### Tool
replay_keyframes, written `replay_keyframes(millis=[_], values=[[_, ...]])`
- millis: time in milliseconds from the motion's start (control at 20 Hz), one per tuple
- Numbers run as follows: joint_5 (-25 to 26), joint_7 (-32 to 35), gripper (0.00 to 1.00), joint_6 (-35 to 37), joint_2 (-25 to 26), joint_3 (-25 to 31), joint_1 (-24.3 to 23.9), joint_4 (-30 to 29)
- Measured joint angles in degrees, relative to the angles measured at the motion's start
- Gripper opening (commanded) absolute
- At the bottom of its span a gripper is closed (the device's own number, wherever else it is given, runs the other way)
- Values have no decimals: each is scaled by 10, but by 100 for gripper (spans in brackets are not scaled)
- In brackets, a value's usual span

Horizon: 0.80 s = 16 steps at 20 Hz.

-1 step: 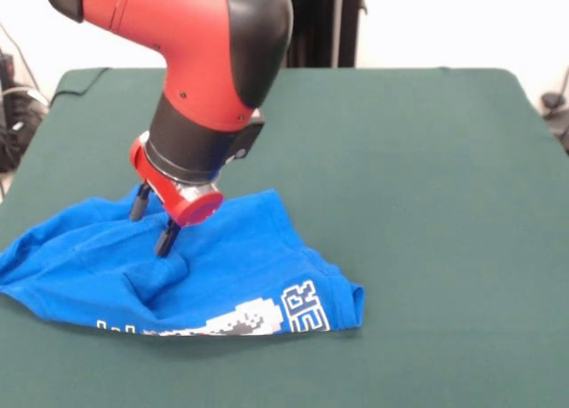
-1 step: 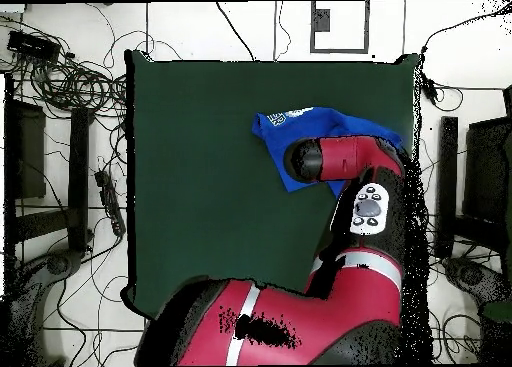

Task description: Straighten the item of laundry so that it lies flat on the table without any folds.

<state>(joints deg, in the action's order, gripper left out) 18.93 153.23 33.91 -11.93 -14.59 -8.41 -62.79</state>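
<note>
Front view shows one table [image 1: 427,159], covered in dark green cloth and much larger than anything on it, with a single item of laundry [image 1: 240,266] lying near its front-left part. That item of laundry, a bright blue T-shirt, is bunched and creased rather than flat; its long axis runs left to right across the picture, roughly along the table's near edge, with a strip of white-grey print and white lettering showing along its near hem toward the right end. One red and black arm [image 1: 204,61] comes down from the upper left, its wrist tilted so that the gripper [image 1: 153,223] points down and slightly toward the left. Two dark fingers [image 1: 165,239] stand apart, not closed together; one fingertip presses into a fold of the blue cloth, the other sits at the shirt's far edge. Overhead, the arm covers much of the shirt, which lies near one corner of the table, and the gripper is hidden beneath the wrist.
</note>
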Motion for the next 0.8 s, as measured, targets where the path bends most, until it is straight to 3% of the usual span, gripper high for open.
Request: replay_keyframes(millis=[800], values=[[-27,0,100,-1,2,0,2,-2]])
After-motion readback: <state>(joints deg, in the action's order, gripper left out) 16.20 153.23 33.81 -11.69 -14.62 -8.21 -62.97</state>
